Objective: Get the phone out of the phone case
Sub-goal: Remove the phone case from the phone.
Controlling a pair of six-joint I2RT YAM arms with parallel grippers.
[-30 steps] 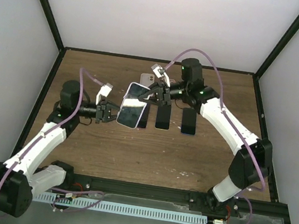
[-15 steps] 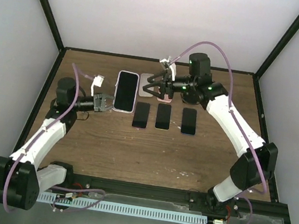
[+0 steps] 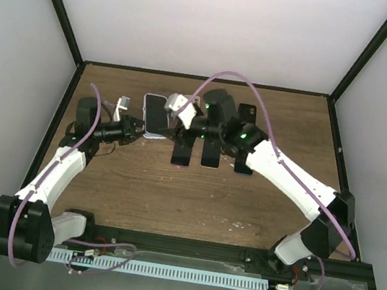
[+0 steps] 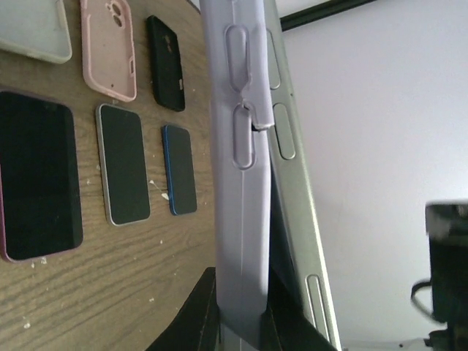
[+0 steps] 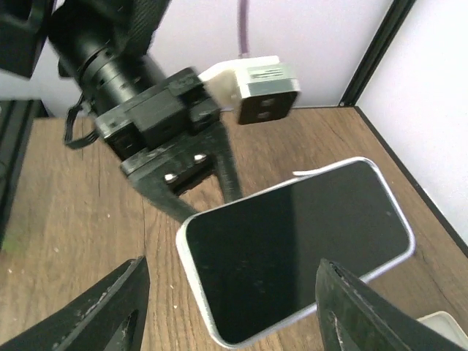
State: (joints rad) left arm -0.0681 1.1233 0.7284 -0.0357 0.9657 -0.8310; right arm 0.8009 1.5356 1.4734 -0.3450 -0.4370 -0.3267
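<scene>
Two grippers meet over the wooden table (image 3: 137, 180). Your left gripper (image 3: 134, 130) is clamped tight on the lavender phone case (image 4: 238, 190), holding it clear of the wood at ten o'clock from the table's middle. The phone (image 5: 292, 245) sits in it screen up. Its silver edge shows beside the case wall, though you cannot tell how far they have parted. Your right gripper (image 5: 232, 267) stands wide, its fingers still above the phone and clear of it, gripping nothing. Three loose phones (image 4: 124, 164) lie at four o'clock of it, and the empty cases (image 4: 110, 47) lie beyond, largely hidden from above by the right arm (image 3: 283, 177).
</scene>
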